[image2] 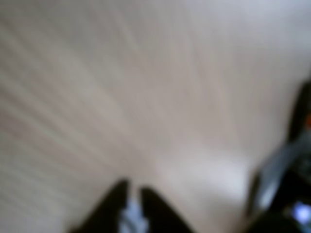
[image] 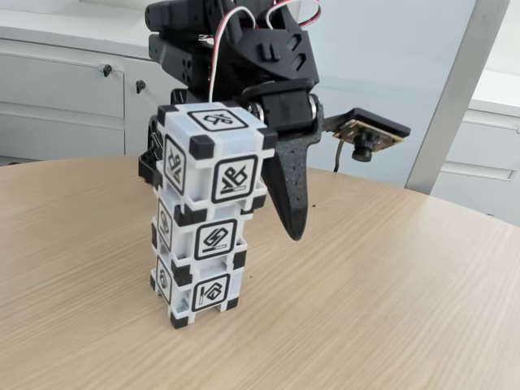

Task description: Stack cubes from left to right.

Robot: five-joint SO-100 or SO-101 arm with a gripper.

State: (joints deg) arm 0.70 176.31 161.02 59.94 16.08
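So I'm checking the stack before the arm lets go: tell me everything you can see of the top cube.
The top cube looks like translucent white plastic, with black corner blocks and a black-framed square symbol on each visible face. It sits upright on the middle cube, roughly aligned, completing a three-high stack on the wooden table. The gripper straddles it: one black finger lies along its right side in the fixed view, another part shows at its left edge. Real contact cannot be told.

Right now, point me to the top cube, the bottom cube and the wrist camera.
top cube [image: 236, 178]: fixed view, glyph on its front face.
bottom cube [image: 210, 292]: fixed view, glyph on its front face.
wrist camera [image: 362, 150]: fixed view, its lens barrel.
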